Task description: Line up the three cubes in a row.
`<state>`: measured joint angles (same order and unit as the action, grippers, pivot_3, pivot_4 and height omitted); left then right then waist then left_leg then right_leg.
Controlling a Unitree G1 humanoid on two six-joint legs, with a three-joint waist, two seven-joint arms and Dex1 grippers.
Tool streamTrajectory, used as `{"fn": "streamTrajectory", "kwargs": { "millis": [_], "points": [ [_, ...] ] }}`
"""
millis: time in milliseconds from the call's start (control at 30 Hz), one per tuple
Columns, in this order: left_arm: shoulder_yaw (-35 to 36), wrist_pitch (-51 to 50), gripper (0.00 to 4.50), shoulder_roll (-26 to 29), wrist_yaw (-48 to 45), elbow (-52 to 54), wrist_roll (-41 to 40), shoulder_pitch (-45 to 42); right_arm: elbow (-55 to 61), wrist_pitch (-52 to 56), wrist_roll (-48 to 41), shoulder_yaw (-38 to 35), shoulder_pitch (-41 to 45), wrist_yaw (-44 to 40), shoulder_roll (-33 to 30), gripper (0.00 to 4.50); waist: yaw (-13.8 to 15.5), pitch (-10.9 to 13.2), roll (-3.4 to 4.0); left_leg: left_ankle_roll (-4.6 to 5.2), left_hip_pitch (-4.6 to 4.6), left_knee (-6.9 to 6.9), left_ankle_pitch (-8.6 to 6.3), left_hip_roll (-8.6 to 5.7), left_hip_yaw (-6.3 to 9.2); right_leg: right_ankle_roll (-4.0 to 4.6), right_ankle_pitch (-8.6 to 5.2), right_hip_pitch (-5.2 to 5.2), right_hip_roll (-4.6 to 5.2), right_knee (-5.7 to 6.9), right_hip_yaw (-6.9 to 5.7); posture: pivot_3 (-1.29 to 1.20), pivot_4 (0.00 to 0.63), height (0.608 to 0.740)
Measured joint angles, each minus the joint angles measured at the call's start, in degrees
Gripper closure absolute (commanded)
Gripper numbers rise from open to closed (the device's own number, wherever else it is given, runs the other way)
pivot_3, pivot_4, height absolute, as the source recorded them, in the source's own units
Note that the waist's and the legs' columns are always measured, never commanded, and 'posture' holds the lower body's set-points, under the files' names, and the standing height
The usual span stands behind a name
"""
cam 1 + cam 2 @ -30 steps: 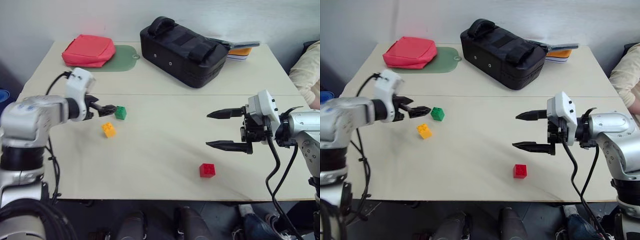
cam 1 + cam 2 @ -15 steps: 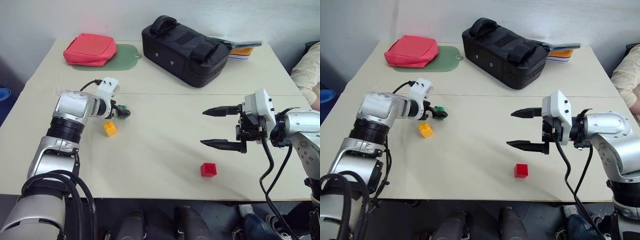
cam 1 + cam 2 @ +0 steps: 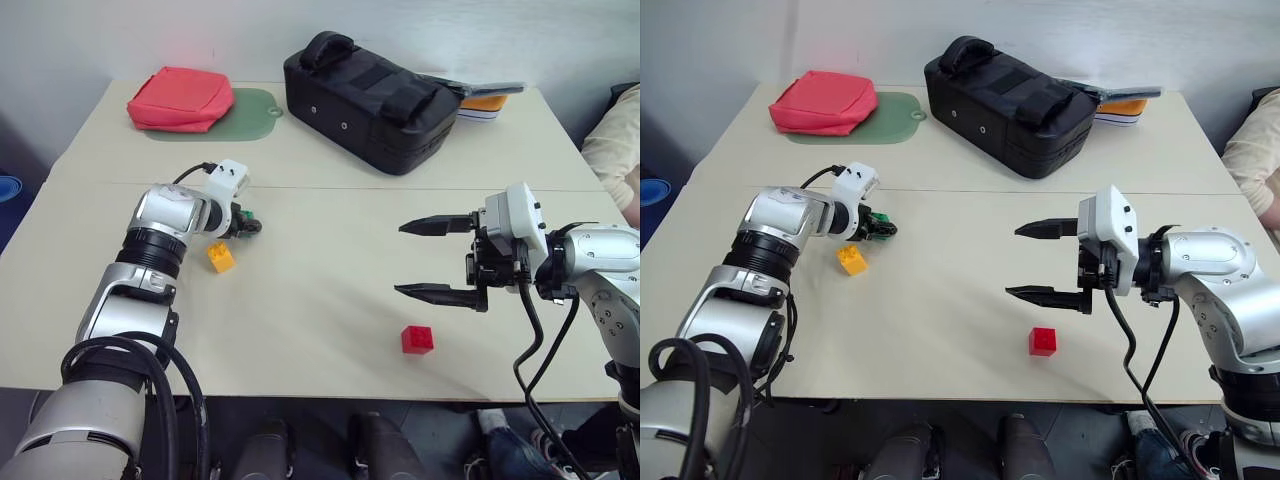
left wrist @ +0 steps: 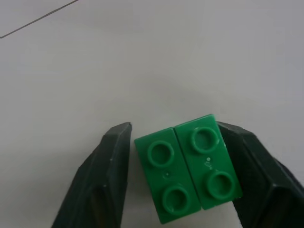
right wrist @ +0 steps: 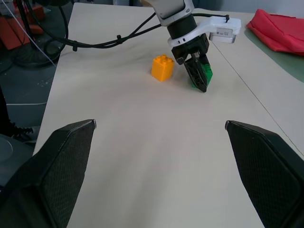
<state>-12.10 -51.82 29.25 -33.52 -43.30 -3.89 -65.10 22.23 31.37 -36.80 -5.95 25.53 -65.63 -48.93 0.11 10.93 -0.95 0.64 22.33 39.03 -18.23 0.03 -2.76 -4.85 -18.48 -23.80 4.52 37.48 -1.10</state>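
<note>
Open table (image 3: pixel 320 290) between both tools; black bag (image 3: pixel 365 100) blocks the far side

Colours on the pale beige table (image 3: pixel 320 300)

The three studded cubes are green (image 4: pixel 187 173), yellow-orange (image 3: pixel 221 258) and red (image 3: pixel 417 340). Both grippers, left (image 3: pixel 246 224) and right (image 3: pixel 432 260), have black fingers on white and silver arms. At the far side lie a red pouch (image 3: pixel 180 98) on a dull green mat (image 3: pixel 250 108), a black bag (image 3: pixel 370 100) and an orange and white item (image 3: pixel 482 104), too hidden to name.
</note>
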Motion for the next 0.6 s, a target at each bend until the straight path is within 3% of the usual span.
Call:
{"fn": "streamTrajectory", "kwargs": {
  "millis": [33, 467, 600],
  "points": [
    [0.25, 0.15, 2.98, -0.14, -0.03, -0.16, 0.15, -0.04, 0.12, 0.0, -0.19, 0.0, -0.31, 0.05, 0.0, 0.0, 0.01, 0.0, 0.0, 0.01, 0.0, 0.0, 0.0, 0.0, 0.0, 0.0, 0.0, 0.0, 0.0, 0.0, 0.0, 0.0, 0.15, 0.74],
    [0.96, 2.64, 2.98, 1.49, -2.97, 0.64, 1.78, 1.53, 0.92, 0.08, -1.1, -0.02, -1.76, -1.16, -2.15, 0.0, -0.13, 0.0, 0.0, 0.02, 0.0, 0.01, -0.01, 0.01, 0.0, -0.02, 0.01, 0.0, -0.01, 0.01, 0.0, 0.0, 0.15, 0.74],
    [0.9, 7.5, 2.98, 5.68, -10.93, 8.41, 0.48, 6.01, 1.45, 0.24, -1.74, -0.32, -2.75, -1.66, -2.64, 0.0, -0.2, 0.0, 0.0, 0.01, 0.01, 0.01, -0.01, 0.03, 0.0, -0.02, 0.01, -0.01, -0.01, 0.0, 0.01, 0.0, 0.15, 0.74]
  ]
}}
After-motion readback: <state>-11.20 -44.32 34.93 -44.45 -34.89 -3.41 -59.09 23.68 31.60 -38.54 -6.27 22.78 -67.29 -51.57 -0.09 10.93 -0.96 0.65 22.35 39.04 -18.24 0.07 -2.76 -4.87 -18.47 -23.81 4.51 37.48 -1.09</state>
